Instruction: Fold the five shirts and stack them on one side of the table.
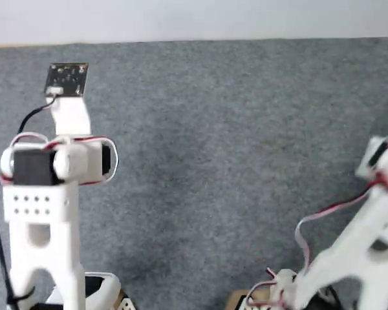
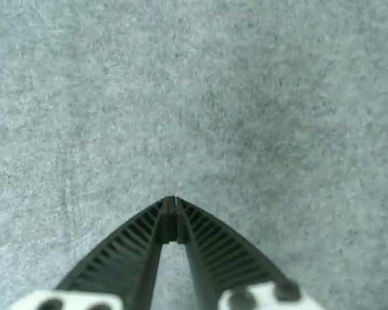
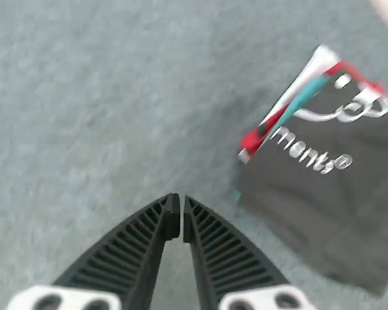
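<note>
High view: two white arms at the near edge of the grey mat; one arm stands upright, the other arm is bent low and leans out over the mat's side edge. The upright one is the left arm, the leaning one the right.
Left gripper: hangs over bare mat, jaws closed tip to tip, nothing between them.
Right gripper: also over bare mat, jaws together bar a hairline slit, holding nothing.
Task item: a stack of folded shirts, a dark one with a light print on top and red, teal and white ones under it, lies on the mat, near the right gripper's tips but not touching them.
Step (my guess): the shirts are folded and stacked, and the arms are drawing back with the job done.
Risk 1: going down on the stack with the jaws closed would only shove it across the mat and bunch it up. Open them first.
Risk 2: the mat looks felt-like, so a low pinch at the stack's edge could catch the mat along with the cloth.
Risk 3: pinching only the top layer would peel open any fold already made.
Risk 4: both arms meeting over the mid-mat could clash.
Containers: no bin or tray in this job, I reckon; the stack goes straight on one side of the mat.
</note>
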Controlling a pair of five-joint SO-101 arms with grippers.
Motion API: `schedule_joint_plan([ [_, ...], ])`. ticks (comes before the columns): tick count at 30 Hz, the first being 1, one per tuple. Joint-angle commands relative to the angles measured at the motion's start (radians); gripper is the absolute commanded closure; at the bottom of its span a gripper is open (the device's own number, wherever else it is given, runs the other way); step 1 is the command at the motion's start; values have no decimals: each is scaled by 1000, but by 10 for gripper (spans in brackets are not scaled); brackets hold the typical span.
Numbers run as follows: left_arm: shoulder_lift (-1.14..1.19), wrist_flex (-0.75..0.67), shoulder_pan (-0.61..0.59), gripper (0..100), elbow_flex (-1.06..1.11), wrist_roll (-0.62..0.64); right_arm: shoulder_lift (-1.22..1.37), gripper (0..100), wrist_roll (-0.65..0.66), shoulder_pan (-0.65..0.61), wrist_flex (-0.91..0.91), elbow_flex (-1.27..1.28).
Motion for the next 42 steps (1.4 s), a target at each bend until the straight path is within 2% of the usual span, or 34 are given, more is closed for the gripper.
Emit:
schedule_joint_plan([
  [1, -146, -60, 6, 998, 105, 8, -222, 990, -29, -50, -4, 209],
  [9, -563, -270, 2, 998, 533, 8, -634, 990, -38, -127, -280, 770],
  [13, -755, -348, -2, 998, 685, 8, -809, 990, -94, -173, -343, 1025],
  [16, -887, -388, 5, 998, 820, 0, -944, 990, -126, -263, -360, 1178],
  [20, -1068, -419, 6, 998, 972, -129, -1138, 990, -155, -423, -367, 1333],
  [25, -1283, -414, 5, 998, 1153, -183, -1270, 990, -158, -503, -397, 1502],
  [35, -1270, -419, 6, 998, 1290, -183, -1264, 989, -155, -510, -486, 1743],
  [42, -1270, -519, 5, 998, 1412, -183, -1264, 989, -157, -552, -516, 1823],
])
